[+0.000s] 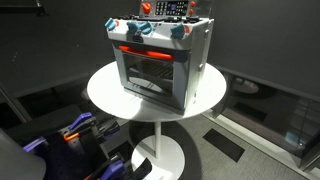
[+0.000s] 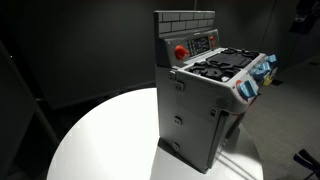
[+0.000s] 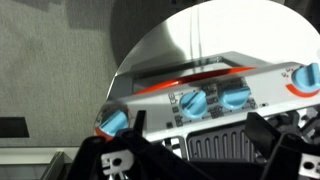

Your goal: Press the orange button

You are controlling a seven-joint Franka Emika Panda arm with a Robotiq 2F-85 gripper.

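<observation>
A grey toy stove stands on a round white table in both exterior views (image 1: 160, 60) (image 2: 205, 100). Its orange button (image 2: 180, 51) sits on the left of the upright back panel, next to a small control display; it also shows as a red spot at the top of an exterior view (image 1: 146, 8). The button is out of the wrist view. My gripper (image 3: 180, 150) hangs above the stove's front edge, over the black hob grate (image 3: 215, 145) and the blue knobs (image 3: 192, 101). Its two dark fingers are spread wide with nothing between them. The gripper does not show clearly in the exterior views.
The round white table (image 1: 110, 95) stands on a single pedestal foot (image 1: 160, 152). Blue and orange clamps are fixed on my dark base mount beside it. A red arc runs around the knob (image 3: 305, 78) at the end of the stove's knob row.
</observation>
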